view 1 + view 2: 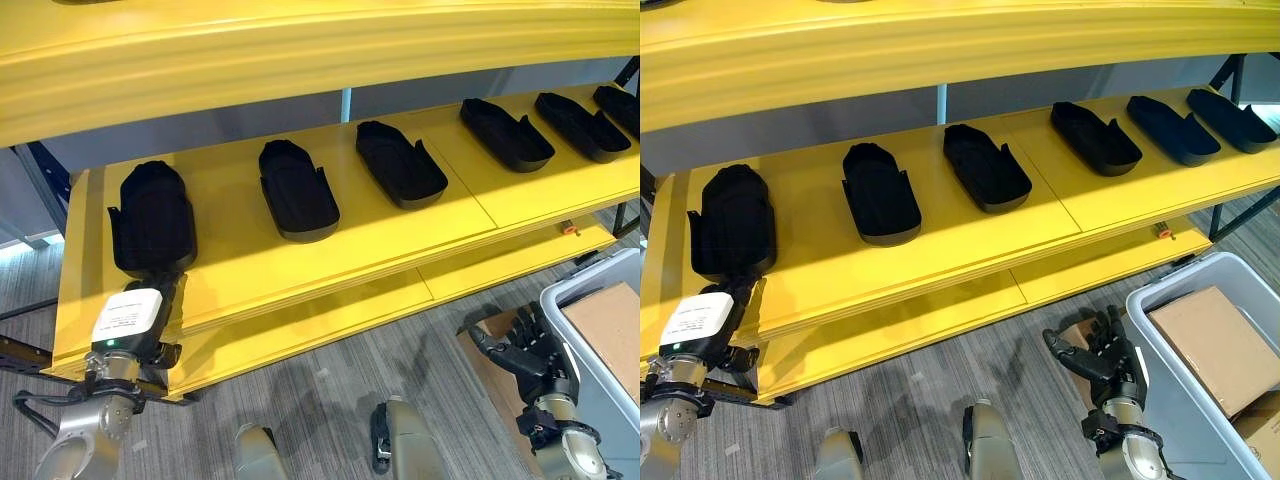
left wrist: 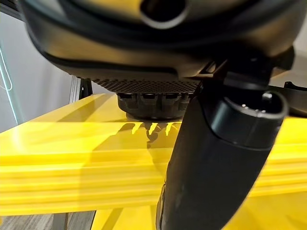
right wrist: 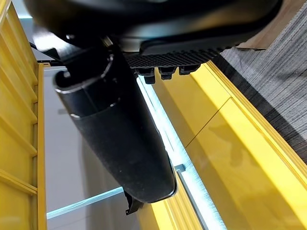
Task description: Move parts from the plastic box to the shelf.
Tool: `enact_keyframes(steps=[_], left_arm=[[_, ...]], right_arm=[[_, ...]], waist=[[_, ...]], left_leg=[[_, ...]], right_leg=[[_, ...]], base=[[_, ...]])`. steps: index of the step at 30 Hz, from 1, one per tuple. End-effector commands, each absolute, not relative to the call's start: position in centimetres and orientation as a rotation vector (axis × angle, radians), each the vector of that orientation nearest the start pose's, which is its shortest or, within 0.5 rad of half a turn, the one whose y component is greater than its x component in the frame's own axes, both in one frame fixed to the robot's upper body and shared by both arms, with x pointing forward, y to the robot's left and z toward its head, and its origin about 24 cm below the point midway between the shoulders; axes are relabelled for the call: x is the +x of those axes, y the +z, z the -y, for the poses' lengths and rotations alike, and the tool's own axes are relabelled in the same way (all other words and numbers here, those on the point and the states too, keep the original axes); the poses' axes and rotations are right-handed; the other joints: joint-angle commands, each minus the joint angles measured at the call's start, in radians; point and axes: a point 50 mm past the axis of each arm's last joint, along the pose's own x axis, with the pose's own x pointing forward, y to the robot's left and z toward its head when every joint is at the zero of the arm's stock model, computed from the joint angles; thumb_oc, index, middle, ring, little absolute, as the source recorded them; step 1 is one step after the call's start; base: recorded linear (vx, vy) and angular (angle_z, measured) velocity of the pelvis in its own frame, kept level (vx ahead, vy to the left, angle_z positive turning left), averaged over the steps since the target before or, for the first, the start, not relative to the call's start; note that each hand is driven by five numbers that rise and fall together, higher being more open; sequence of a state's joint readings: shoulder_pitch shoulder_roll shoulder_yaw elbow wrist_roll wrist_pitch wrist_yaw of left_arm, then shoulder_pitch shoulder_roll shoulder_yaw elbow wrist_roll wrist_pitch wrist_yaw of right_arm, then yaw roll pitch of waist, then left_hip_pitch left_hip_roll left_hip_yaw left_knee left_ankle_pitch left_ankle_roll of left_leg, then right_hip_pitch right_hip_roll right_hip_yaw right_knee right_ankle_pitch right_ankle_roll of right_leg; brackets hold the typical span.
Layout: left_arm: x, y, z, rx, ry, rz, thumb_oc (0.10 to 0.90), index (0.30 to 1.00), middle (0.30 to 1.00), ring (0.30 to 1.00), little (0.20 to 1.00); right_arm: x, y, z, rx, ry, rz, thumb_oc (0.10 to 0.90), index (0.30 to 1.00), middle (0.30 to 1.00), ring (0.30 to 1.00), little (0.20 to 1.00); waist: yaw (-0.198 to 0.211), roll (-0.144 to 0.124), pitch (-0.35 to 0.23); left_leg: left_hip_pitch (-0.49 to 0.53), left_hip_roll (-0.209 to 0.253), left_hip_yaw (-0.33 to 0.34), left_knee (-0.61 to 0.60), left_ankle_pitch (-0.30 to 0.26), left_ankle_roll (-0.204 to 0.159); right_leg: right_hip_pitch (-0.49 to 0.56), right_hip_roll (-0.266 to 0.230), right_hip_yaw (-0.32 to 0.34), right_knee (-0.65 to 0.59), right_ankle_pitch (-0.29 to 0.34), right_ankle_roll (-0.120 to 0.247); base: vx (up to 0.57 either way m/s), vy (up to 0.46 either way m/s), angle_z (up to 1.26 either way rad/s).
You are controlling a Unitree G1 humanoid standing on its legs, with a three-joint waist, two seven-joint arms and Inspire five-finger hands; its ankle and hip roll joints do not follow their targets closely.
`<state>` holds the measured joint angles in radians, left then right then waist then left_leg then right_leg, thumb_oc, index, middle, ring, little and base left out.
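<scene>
Left eye view: left hand (image 1: 150, 300) reaching leftmost black part (image 1: 152, 218) on yellow shelf (image 1: 400, 240), fingers hidden, grip unclear. Right hand (image 1: 525, 345) hanging spread beside grey box (image 1: 600, 300), lower right. Part looking stiff, light; best gripping side walls.

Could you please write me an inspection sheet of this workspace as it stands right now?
Surface: yellow shelf, one board above and another below.
Job's things: six black parts on the shelf in a row; the leftmost part sits at the shelf's left end. Grey plastic box on the floor at right, holding cardboard.
Clutter: small orange item on the lower board.
Robot hands: left robot hand at the near end of the leftmost part, fingers hidden; right robot hand low beside the box, fingers spread, holding nothing.
Cables: a black one by the left robot arm.
Surroundings: grey carpet floor, blue frame post.
</scene>
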<state>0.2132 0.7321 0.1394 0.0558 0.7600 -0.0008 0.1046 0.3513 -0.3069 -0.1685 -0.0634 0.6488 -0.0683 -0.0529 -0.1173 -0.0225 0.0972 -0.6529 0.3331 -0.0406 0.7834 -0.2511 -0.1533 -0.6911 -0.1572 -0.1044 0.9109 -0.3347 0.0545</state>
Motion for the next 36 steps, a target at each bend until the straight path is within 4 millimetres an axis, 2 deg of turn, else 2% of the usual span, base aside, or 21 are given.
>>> enact_keyframes(steps=[1,21,29,36], left_arm=[[23.3,12.4,-33.0,1.63,0.293,0.026,0.9,1.0,1.0,1.0,1.0],[23.7,12.6,-33.0,1.632,0.294,0.032,0.9,1.0,1.0,1.0,1.0],[22.4,12.4,-31.0,1.563,0.228,0.11,0.9,1.0,1.0,1.0,1.0],[19.9,12.1,-29.0,1.449,0.129,0.148,0.9,1.0,1.0,1.0,1.0]], right_arm=[[18.3,5.8,27.6,0.236,-0.294,0.105,0.9,1.0,1.0,1.0,1.0],[18.4,5.7,27.4,0.235,-0.283,0.099,0.9,1.0,1.0,1.0,1.0],[18.3,6.0,27.5,0.238,-0.292,0.114,0.9,1.0,1.0,1.0,1.0],[18.0,6.1,27.6,0.233,-0.302,0.12,0.9,1.0,1.0,1.0,1.0]], waist=[[-0.013,0.014,-0.019],[-0.017,0.014,-0.025],[-0.003,0.013,-0.016],[0.014,0.013,0.007]], left_leg=[[-0.005,-0.006,0.013,0.06,-0.054,0.088],[-0.007,-0.004,0.012,0.06,-0.054,0.089],[-0.013,-0.011,0.007,0.061,-0.052,0.089],[0.001,-0.017,0.005,0.048,-0.046,0.091]], right_leg=[[0.074,-0.013,0.043,-0.063,-0.02,0.016],[0.072,-0.011,0.045,-0.066,-0.015,0.016],[0.067,-0.011,0.044,-0.057,-0.02,0.013],[0.08,-0.014,0.038,-0.058,-0.021,0.011]], base=[[0.0,0.0,0.0],[0.0,0.001,-0.02],[0.0,0.0,0.0],[0.0,0.0,0.0]])
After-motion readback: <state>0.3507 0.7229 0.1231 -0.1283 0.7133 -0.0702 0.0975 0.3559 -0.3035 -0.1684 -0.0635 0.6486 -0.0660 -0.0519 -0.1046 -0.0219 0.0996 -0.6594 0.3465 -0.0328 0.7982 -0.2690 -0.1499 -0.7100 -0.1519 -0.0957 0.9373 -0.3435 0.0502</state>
